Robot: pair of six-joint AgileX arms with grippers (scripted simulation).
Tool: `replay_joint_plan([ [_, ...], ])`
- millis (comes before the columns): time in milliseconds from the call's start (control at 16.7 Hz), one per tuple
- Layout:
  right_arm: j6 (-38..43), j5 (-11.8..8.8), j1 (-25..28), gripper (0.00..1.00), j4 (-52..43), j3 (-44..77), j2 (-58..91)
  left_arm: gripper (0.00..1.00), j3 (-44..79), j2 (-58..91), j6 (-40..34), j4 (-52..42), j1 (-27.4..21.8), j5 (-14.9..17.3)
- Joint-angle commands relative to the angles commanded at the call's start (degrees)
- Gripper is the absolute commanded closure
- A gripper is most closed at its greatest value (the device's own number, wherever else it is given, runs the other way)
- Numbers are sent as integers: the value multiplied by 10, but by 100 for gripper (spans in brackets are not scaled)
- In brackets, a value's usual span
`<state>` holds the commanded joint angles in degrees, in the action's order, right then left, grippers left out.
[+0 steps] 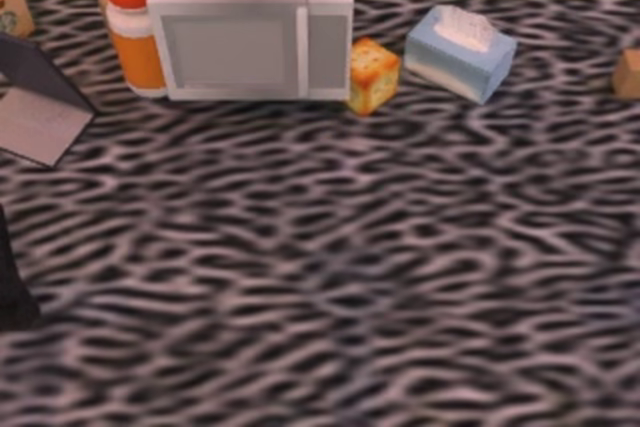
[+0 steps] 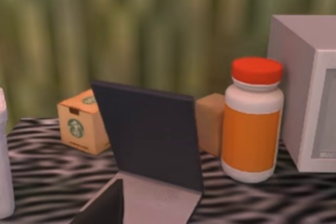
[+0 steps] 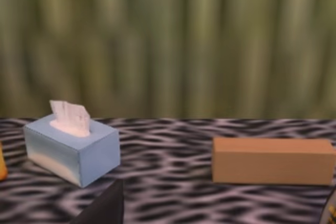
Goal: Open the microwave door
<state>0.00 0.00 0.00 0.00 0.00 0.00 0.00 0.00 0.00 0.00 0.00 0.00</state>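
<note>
1. Nearest the top camera lies the zebra-patterned tabletop [image 1: 330, 277], bare across the lower two thirds of the frame.
2. At the lower left edge of the top view a dark shape [image 1: 12, 282] intrudes; whether it belongs to the left arm cannot be told.
3. Left gripper: only a dark sliver [image 2: 107, 205] shows at the bottom of the left wrist view. Whether its pincer is apart or together cannot be told.
4. Right gripper: a like dark sliver [image 3: 107, 205] shows at the bottom of the right wrist view. Pincer state cannot be told.
5. The microwave [image 1: 252, 22] stands at the upper left-centre of the top view, against the far edge of the table.
6. The microwave door [image 1: 228, 50] sits flush with the front, closed, with the control strip [image 1: 327, 47] to its right.
7. An orange pill bottle with red cap [image 1: 135, 32] stands just beside the microwave's left wall.
8. A half-open laptop [image 1: 35, 107] sits at the left edge.
9. A yellow cracker box [image 1: 373, 75] touches the microwave's right front corner.
10. A pale blue tissue box [image 1: 460, 52] lies right of it.
11. A brown box [image 3: 273, 161] lies near the right edge.
12. A small printed carton [image 2: 83, 121] stands behind the laptop.
</note>
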Motion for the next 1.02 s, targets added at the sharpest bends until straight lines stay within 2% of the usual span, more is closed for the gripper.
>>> replay_joint_plan([
  [240,0,0,0,0,0,0,0,0,16,18,-4,-9,-7,-4],
  [480,0,0,0,0,0,0,0,0,111,126,-31,-52,-47,-29],
  [1020,0,0,0,0,0,0,0,0,527,630,-163,-171,-196,-118],
])
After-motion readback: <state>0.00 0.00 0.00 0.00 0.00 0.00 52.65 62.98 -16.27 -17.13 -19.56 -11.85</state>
